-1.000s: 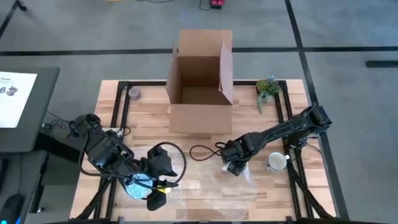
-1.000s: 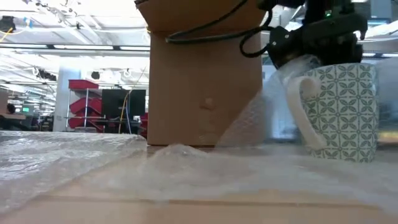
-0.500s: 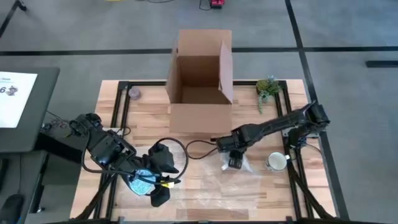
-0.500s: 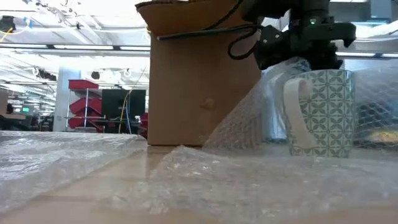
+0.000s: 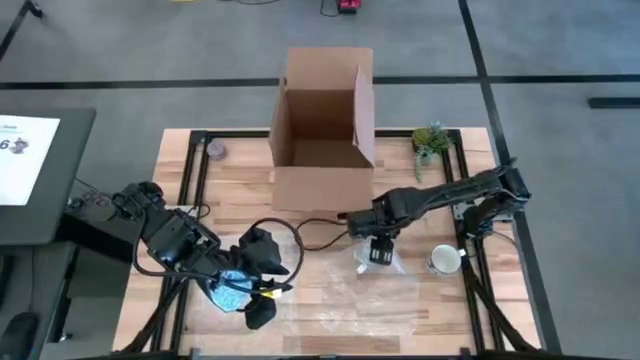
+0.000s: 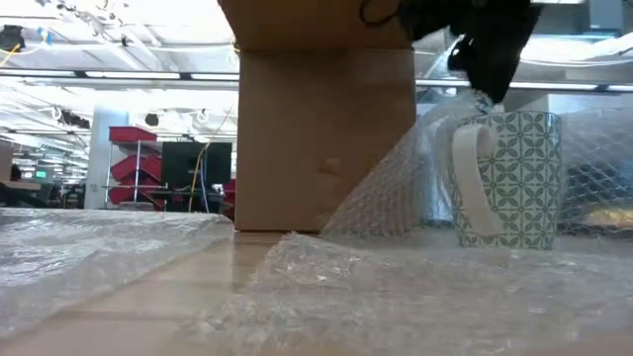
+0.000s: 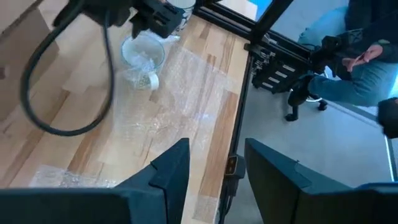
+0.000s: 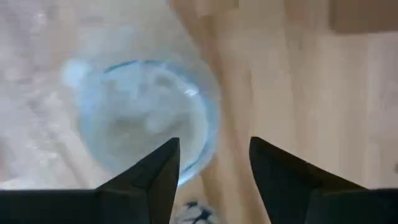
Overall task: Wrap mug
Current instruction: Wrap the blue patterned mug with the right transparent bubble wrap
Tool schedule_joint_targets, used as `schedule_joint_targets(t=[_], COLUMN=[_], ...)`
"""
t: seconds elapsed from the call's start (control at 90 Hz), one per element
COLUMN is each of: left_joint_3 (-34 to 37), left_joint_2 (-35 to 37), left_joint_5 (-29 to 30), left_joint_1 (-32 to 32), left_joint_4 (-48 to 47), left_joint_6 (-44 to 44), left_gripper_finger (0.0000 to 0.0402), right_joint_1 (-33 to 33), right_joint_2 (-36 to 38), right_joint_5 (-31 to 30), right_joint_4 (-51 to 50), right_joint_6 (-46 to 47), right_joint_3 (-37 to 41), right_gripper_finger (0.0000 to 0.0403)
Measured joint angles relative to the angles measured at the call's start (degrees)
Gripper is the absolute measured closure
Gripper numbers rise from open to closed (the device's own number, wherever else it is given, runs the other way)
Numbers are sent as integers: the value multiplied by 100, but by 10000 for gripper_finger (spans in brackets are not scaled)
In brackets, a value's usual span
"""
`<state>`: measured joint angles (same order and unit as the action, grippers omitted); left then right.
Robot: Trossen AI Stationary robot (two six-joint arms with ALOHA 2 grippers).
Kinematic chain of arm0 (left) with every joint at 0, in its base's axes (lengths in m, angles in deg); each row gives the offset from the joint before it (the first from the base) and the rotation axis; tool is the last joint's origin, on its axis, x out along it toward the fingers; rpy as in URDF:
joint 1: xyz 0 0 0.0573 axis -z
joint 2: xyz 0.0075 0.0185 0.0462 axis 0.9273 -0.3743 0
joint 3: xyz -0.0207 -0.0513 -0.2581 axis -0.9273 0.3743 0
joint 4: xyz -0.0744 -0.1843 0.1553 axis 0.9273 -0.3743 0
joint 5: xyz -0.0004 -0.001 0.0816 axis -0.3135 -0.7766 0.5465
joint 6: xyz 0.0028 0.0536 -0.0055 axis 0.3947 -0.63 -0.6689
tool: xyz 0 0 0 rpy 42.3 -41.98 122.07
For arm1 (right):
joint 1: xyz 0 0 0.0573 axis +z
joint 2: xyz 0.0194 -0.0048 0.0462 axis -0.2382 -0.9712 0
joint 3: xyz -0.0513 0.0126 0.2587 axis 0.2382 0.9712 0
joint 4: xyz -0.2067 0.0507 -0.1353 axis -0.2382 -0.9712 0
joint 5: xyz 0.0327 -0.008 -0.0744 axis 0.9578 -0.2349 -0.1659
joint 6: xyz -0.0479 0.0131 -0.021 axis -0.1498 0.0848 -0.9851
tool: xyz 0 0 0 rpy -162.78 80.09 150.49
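A white mug with a green pattern [image 5: 443, 261] [image 6: 514, 178] stands upright below my right gripper. A clear bubble wrap sheet [image 5: 340, 295] covers the near middle of the table. One fold of it [image 6: 396, 188] rises beside the mug. My right gripper [image 5: 378, 260] [image 8: 214, 149] points down over that fold with its fingers apart. Below it shows the mug's round, bluish rim [image 8: 143, 121] [image 7: 142, 53]. My left gripper [image 5: 258, 312] [image 7: 217, 152] hovers open at the near left, above the sheet's edge.
An open cardboard box [image 5: 322, 130] [image 6: 326, 119] stands at the far middle. A small plant [image 5: 430, 140] sits at the far right, and a small round thing [image 5: 215, 150] at the far left. A black cable [image 5: 320, 240] loops between the arms. A bluish bundle [image 5: 228, 290] lies by the left arm.
My right gripper has risen a little and turned, and its arm has swung toward the far edge. The wrap's fold beside the mug now stands higher. The near part of the sheet has bunched up.
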<state>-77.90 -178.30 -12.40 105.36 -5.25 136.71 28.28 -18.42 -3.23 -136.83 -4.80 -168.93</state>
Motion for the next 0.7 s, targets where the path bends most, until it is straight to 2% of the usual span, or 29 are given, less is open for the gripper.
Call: schedule_joint_targets(t=[0.078, 0.267, 0.367, 0.444, 0.578, 0.7], left_joint_3=[0, 0, 0, 0, 0, 0], left_joint_2=[0, 0, 0, 0, 0, 0], left_joint_5=[-2, -2, -16, -29, -35, -46], left_joint_1=[27, 90, 90, 85, 87, 90], left_joint_4=[-3, -19, -37, -46, -46, -71], left_joint_6=[-37, -194, -296, -383, -544, -580], left_gripper_finger=[268, 268, 268, 268, 268, 268], right_joint_1=[448, 2000, 2754, 3214, 3555, 3408], right_joint_2=[137, 243, 121, -165, -917, -1686], right_joint_5=[-50, -840, -1280, -1703, -2193, -2208], right_joint_4=[67, 650, 1525, 2569, 4270, 4592], right_joint_6=[459, 1545, 2141, 2124, 1512, 1551], right_joint_3=[-1, -1, -1, -1, -7, -141], right_gripper_finger=[227, 229, 230, 230, 229, 220])
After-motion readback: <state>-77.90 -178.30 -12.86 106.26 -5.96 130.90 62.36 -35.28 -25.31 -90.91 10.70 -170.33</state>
